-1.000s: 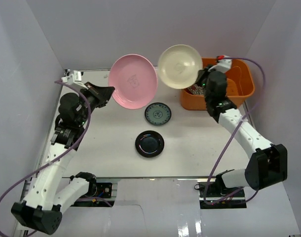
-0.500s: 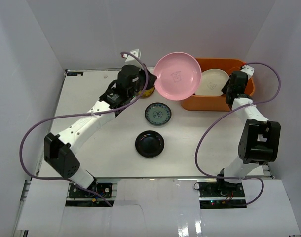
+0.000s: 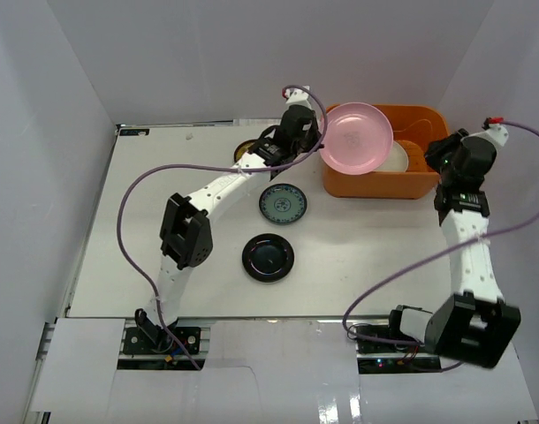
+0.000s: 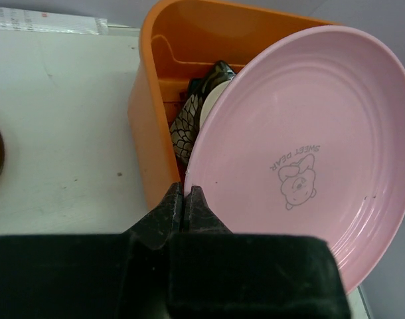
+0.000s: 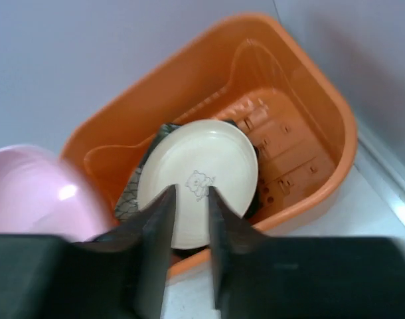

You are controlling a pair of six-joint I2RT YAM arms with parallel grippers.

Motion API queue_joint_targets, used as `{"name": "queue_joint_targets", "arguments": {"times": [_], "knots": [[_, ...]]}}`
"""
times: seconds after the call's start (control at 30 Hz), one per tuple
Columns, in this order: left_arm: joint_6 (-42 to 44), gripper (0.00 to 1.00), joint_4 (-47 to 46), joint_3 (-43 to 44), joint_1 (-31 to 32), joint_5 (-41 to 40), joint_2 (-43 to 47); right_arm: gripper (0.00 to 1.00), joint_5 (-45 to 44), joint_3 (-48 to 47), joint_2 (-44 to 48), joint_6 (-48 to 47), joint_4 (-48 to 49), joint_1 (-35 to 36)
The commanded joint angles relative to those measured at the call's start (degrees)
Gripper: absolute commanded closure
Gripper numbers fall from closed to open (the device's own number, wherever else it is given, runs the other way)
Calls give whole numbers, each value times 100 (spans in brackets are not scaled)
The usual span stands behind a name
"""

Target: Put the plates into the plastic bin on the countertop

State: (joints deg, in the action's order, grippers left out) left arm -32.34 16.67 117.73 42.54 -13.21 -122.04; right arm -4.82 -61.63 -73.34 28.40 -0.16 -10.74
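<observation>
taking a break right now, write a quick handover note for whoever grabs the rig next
Left gripper: shut on the rim of the pink plate, holding it tilted at the left end of the orange bin, not released.
Right gripper: open, empty, above the bin.
Done: cream plate lies in the bin on top of a dark patterned dish.
Left: drop the pink plate in, then fetch three from the countertop: blue-patterned plate, glossy black plate, yellow-patterned plate, partly hidden by the left arm.
</observation>
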Motion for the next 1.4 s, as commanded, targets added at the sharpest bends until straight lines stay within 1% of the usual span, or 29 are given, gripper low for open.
{"name": "queue_joint_targets", "arguments": {"times": [0.0, 0.03, 0.1, 0.17, 0.23, 0.37, 0.4, 0.43, 0.47, 0.5, 0.53, 0.57, 0.67, 0.7, 0.73, 0.8, 0.83, 0.87, 0.9, 0.93, 0.97, 1.0, 1.03, 1.07, 1.1, 1.17, 1.23, 1.3, 1.37], "knots": [[-106, 100, 99, 1028, 193, -59, -266, 80, 420, 588, 1300, 385, 288, 11], [-97, 100, 126, 1224, 219, -76, -572, 90, 560, 773, 1496, 481, 367, 11], [-141, 100, 126, 1671, 272, -94, -820, 92, 911, 1187, 2013, 543, 324, 19], [-168, 100, 30, 1858, 298, -94, -1128, 91, 1323, 1450, 2288, 666, 394, 20], [-203, 100, -207, 1990, 307, -103, -1287, 87, 1562, 1758, 2578, 719, 386, 46], [-291, 100, -699, 2060, 316, 29, -1638, 81, 1984, 1830, 2930, 413, 53, 125], [-299, 95, -717, 2104, 307, 64, -1682, 77, 2046, 1803, 2992, 359, -183, 134], [-308, 77, -787, 2122, 307, 82, -1692, 73, 2212, 1838, 3114, 333, -212, 169], [-300, 68, -857, 2087, 316, 99, -1666, 70, 2292, 1891, 3168, 367, -212, 204], [-282, 59, -928, 2035, 307, 134, -1622, 63, 2379, 2039, 3238, 402, -203, 239], [-221, 50, -1068, 1939, 307, 187, -1569, 60, 2493, 2154, 3360, 438, -169, 361], [-159, 38, -1095, 1938, 307, 196, -1473, 56, 2486, 2268, 3414, 499, -142, 449], [42, 22, -1060, 1877, 263, 249, -1166, 48, 2319, 2637, 3484, 413, -124, 950], [69, 20, -1051, 1772, 211, 266, -1025, 47, 2232, 2734, 3476, 368, -220, 1064], [104, 20, -1104, 1388, 158, 293, -850, 46, 2066, 2804, 3458, 333, -230, 1535], [131, 22, -1209, 816, -17, 302, -218, 45, 1749, 3094, 3432, 324, -160, 1960], [140, 24, -1366, 82, -114, 328, 37, 45, 1608, 3217, 3353, 359, -98, 2423], [105, 25, -1481, -334, -332, 354, 275, 44, 1476, 3331, 3309, 385, -54, 2654], [53, 27, -1595, -765, -456, 389, 756, 43, 1266, 3437, 3239, 472, 129, 2909], [-35, 28, -1866, -1170, -614, 511, 969, 41, 1125, 3647, 3082, 543, 313, 3407], [-253, 29, -1921, -1896, -955, 582, 1137, 39, 976, 3736, 2993, 613, 428, 3673], [-403, 31, -1939, -2199, -1124, 661, 1382, 37, 652, 3832, 2879, 701, 586, 3954], [-553, 32, -1913, -2454, -1317, 766, 1471, 35, 475, 3938, 2617, 823, 840, 4462], [-676, 32, -1947, -2944, -1650, 1002, 1525, 31, 203, 3974, 2475, 886, 956, 4710], [-851, 32, -2026, -3158, -1783, 1083, 1569, 29, -130, 3991, 2126, 973, 1235, 5104], [-976, 33, -2018, -3536, -2108, 1206, 1508, 25, -247, 3983, 1729, 1105, 1483, 5353], [-1081, 33, -1939, -3643, -2294, 1312, 1307, 25, -282, 3965, 1122, 1281, 1877, 5644], [-1204, 32, -1965, -3774, -2531, 1637, 1148, 27, -353, 3878, 596, 1378, 1976, 5811], [-1310, 32, -1948, -3784, -2733, 1804, 867, 30, -440, 3790, 313, 1492, 2099, 5899]]}}
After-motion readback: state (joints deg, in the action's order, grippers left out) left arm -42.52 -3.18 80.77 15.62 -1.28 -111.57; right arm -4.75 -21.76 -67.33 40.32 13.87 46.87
